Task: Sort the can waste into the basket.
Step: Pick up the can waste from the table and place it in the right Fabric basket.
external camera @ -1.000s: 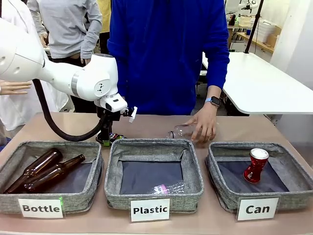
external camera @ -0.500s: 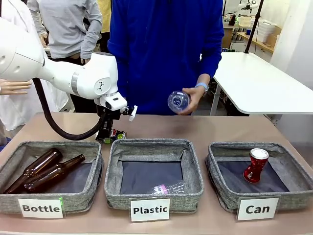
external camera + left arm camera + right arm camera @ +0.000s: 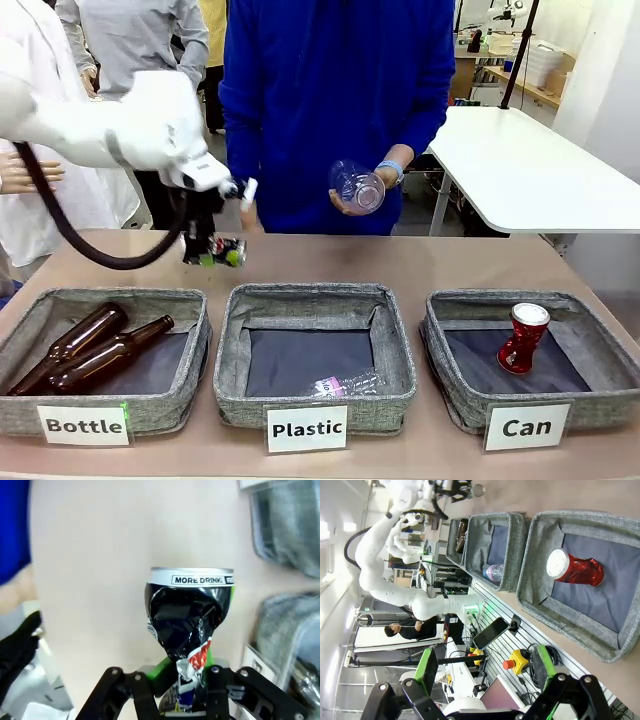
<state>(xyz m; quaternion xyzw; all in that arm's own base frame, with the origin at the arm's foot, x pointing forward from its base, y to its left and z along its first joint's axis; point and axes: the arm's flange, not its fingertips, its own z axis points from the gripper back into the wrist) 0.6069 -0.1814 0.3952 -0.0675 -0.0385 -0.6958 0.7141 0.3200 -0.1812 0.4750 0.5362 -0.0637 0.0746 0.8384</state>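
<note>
Front view, lower right: red can already in Can basket; upper left, black can clamped in left end effector, undelivered; right end effector open.

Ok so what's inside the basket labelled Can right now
One crushed red can with a silver top stands in the Can basket, on its dark lining. The near wall hides a strip of the floor behind it.
</note>
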